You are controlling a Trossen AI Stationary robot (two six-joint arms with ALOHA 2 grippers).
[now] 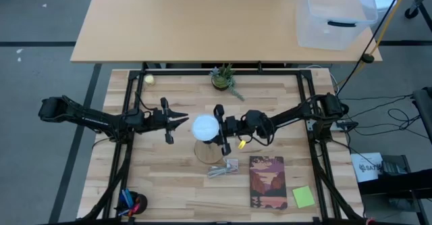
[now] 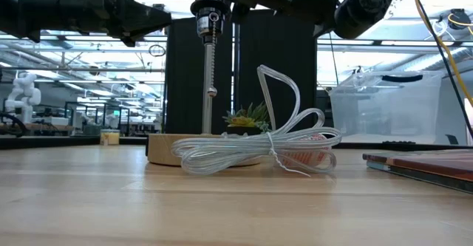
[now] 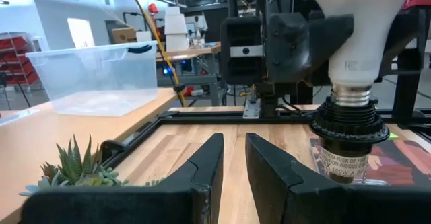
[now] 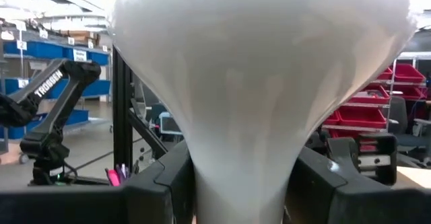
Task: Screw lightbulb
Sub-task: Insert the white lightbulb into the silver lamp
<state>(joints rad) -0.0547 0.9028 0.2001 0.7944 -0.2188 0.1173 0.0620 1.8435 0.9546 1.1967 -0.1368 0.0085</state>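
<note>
lightbulb: the white lightbulb (image 1: 204,126) stands upright in the middle of the desk (image 1: 169,178); its silvery screw end sits in the black socket (image 3: 348,123).
base: the socket rises from a round wooden disc (image 2: 166,148) that lies flat on the desk.
right tool: the right tool (image 1: 220,126) is at the right side of the bulb; its two fingers (image 4: 165,187) press on both sides of the pale neck and hold the lightbulb.
left tool: the left tool (image 1: 179,120) is just left of the bulb, not touching it; there is a narrow gap between its fingers (image 3: 205,170) and nothing in it.
cable: a bundle of clear cable (image 2: 259,146) lies near the disc, on the near side.
plant: a small green plant (image 1: 223,78) stands at the far side of the desk.
book: a book (image 1: 267,181) lies flat at the near right.
</note>
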